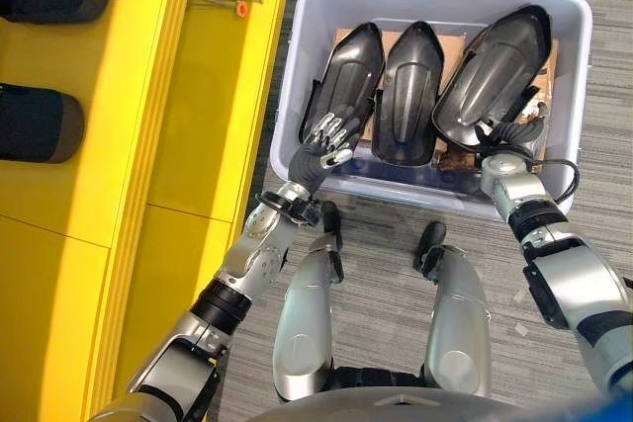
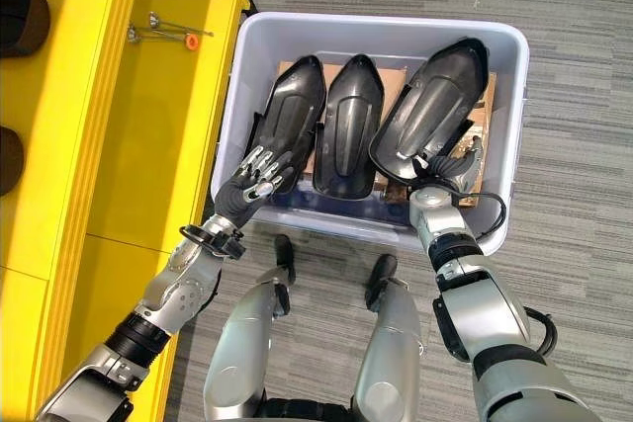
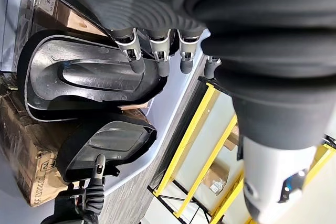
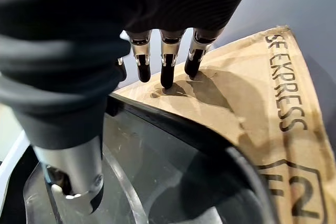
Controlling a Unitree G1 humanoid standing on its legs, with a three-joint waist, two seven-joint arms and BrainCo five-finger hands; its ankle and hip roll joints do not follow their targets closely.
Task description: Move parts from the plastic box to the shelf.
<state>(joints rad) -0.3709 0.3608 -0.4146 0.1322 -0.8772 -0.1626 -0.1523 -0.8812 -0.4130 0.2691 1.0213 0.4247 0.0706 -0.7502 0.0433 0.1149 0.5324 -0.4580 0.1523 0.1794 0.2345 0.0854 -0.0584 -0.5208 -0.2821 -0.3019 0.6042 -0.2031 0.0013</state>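
Black moulded parts, three glossy tapered shells, are lying side by side on cardboard point(image 1: 550, 56) inside the pale plastic box point(image 1: 569, 22), which is sitting on the grey floor beside the yellow shelf point(image 1: 198, 96). At the left part point(image 1: 348, 71), the left hand point(image 1: 326, 140) is hovering with relaxed, spread fingers above its near end, gripping nothing. The middle part point(image 1: 407, 86) is lying untouched. At the near rim of the right part point(image 1: 495, 61), the right hand point(image 1: 509, 133) is reaching in, fingers straight on the cardboard, thumb seemingly inside the shell.
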